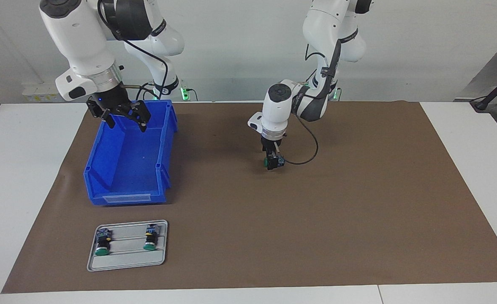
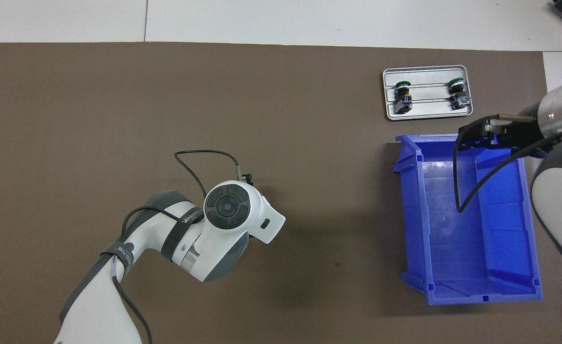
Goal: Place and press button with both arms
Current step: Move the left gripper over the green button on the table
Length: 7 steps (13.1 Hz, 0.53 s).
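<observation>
1. The left gripper [image 1: 273, 162] points straight down over the middle of the brown mat [image 1: 358, 202], low over it, and is open around a button [image 1: 272, 162].
2. That button lies sideways between the fingers, its green cap toward the right arm's end of the surface and its blue-and-yellow block toward the left arm's end. Whether it touches the mat cannot be told.
3. In the overhead view the left arm's white wrist [image 2: 233, 210] covers the button; only a dark edge of the gripper shows past the wrist.
4. The right gripper [image 1: 126, 119] hangs over the blue bin [image 1: 104, 169], above its end farthest from the robots, with its fingers spread apart and nothing between them.
5. The overhead view shows the right gripper's [image 2: 474, 134] tips over the bin's rim [image 2: 414, 215] on the side toward the tray.
6. The bin sits on the mat toward the right arm's end of the surface, and its inside looks bare.
7. A grey tray [image 1: 126, 262] lies on the mat just beside the bin, farther from the robots than it and well apart from both grippers.
8. 2 more buttons rest on the tray, side by side and apart: 1 [image 1: 102, 243] toward the right arm's end and 1 [image 1: 150, 239] toward the left arm's end, green caps pointing away from the robots.
</observation>
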### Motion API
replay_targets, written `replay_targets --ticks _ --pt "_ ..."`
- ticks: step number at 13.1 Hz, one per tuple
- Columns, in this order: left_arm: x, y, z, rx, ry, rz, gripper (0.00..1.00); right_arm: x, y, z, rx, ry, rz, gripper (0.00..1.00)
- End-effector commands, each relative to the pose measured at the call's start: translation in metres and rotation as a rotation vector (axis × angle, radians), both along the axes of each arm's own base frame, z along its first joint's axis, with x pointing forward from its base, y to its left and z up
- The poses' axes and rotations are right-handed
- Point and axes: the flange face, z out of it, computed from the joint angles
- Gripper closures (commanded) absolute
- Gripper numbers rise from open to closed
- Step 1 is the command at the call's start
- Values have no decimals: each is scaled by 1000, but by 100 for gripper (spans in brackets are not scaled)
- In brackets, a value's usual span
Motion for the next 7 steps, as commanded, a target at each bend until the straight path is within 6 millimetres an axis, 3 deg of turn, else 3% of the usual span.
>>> replay_targets --ticks 1,4,7 --pt "-11 7 -12 -40 -49 8 0 -8 5 2 -7 19 70 0" --pt "-15 10 -19 -54 -61 32 1 -14 15 0 -29 43 94 0" --pt "-15 11 -19 -52 -57 37 9 -19 16 2 -37 47 95 0"
